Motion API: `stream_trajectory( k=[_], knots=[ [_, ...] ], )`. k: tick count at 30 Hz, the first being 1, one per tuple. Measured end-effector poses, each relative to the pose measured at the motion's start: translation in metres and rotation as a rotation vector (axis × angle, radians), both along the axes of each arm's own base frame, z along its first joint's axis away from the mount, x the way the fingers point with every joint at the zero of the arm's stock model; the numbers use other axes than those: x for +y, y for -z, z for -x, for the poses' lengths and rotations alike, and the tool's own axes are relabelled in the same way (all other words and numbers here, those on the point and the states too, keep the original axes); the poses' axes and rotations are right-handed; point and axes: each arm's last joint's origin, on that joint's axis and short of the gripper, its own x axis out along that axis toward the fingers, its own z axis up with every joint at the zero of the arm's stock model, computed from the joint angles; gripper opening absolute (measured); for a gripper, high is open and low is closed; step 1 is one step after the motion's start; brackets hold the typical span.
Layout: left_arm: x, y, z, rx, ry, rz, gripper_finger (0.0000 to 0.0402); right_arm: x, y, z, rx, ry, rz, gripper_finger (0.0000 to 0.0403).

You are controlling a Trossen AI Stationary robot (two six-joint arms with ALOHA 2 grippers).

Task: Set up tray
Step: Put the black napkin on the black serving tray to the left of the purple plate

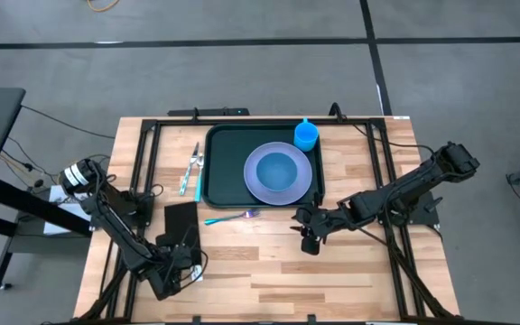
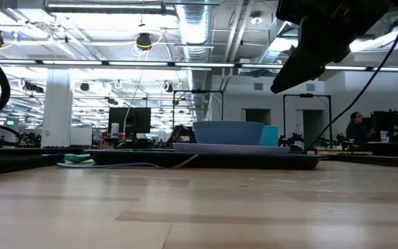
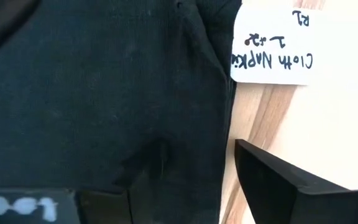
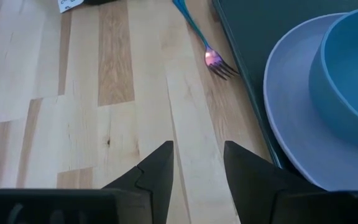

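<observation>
grey floor [image 1: 242, 72] | ceiling ducts [image 2: 197, 28] — strip lights | pale walls

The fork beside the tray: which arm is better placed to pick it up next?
Probably the right. Its gripper hovers open just near the fork, while the left gripper is down at the black cloth napkin, farther off.

Black napkin [image 1: 181, 219] w/ label, table [image 1: 269, 271] front-left

One camera looks straight down over the desk [image 1: 269, 271]; another sits level at its surface. Both wrist cameras hover close, and three views share the tray [image 1: 228, 167].
</observation>
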Motion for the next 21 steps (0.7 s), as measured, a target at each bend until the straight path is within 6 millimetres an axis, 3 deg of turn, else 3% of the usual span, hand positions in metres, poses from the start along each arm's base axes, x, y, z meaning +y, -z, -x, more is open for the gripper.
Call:
stream_trajectory(
  k=[4, 12, 21],
  knots=[
    [0.000, 0.000, 0.000, 0.013, 0.015, 0.004, 0.0149, 0.000, 0.000, 0.000, 0.000, 0.000, 0.000, 0.0134],
    [-0.005, -0.007, -0.007, 0.000, 0.089, 0.006, 0.0016, 0.000, 0.000, 0.000, 0.000, 0.000, 0.000, 0.0133],
    [-0.011, -0.023, -0.023, 0.011, 0.114, 0.054, 0.0005, 0.000, 0.000, 0.000, 0.000, 0.000, 0.000, 0.0133]
  ],
)
